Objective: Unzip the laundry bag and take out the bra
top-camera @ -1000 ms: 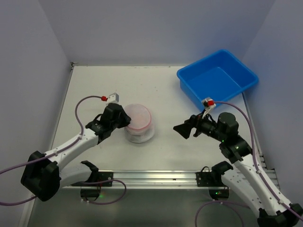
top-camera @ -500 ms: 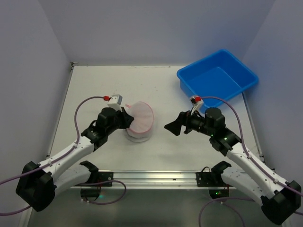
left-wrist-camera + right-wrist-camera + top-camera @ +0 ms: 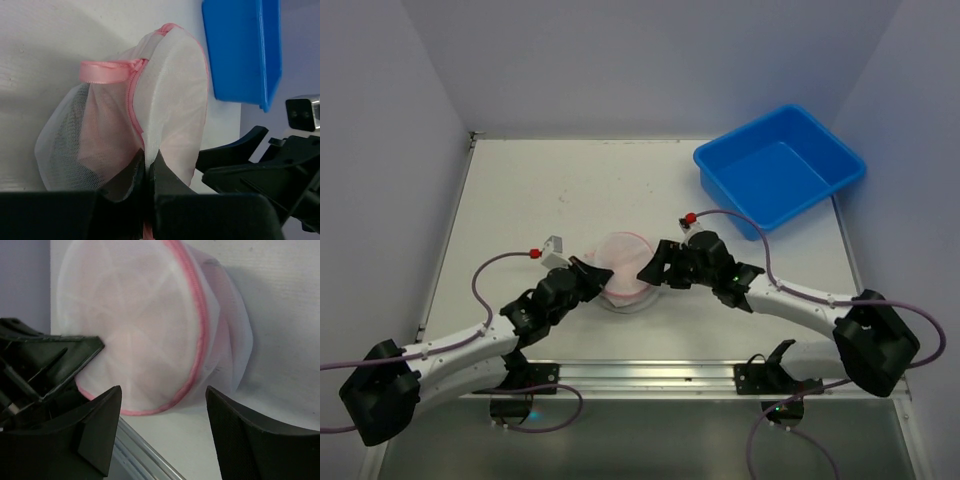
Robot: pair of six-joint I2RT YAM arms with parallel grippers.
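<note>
The laundry bag (image 3: 623, 272) is a small round white mesh pouch with pink zipper trim, lying at the table's middle front. My left gripper (image 3: 592, 275) is shut on its mesh edge at the pink trim and holds the disc-shaped lid tilted up; in the left wrist view the bag (image 3: 150, 110) fills the frame, with a pink ribbon loop (image 3: 107, 71) at its top. My right gripper (image 3: 655, 272) is open just to the right of the bag, its jaws wide before the lid (image 3: 145, 335) without touching it. The bra is hidden inside the mesh.
A blue tub (image 3: 778, 168) stands at the back right, and it shows in the left wrist view (image 3: 240, 50). A metal rail (image 3: 640, 372) runs along the table's front edge. Grey walls close in the left, back and right.
My right gripper has swung left from mid-table right up to the bag. My left gripper has pulled the bag's edge forward and down, tilting the lid up.
</note>
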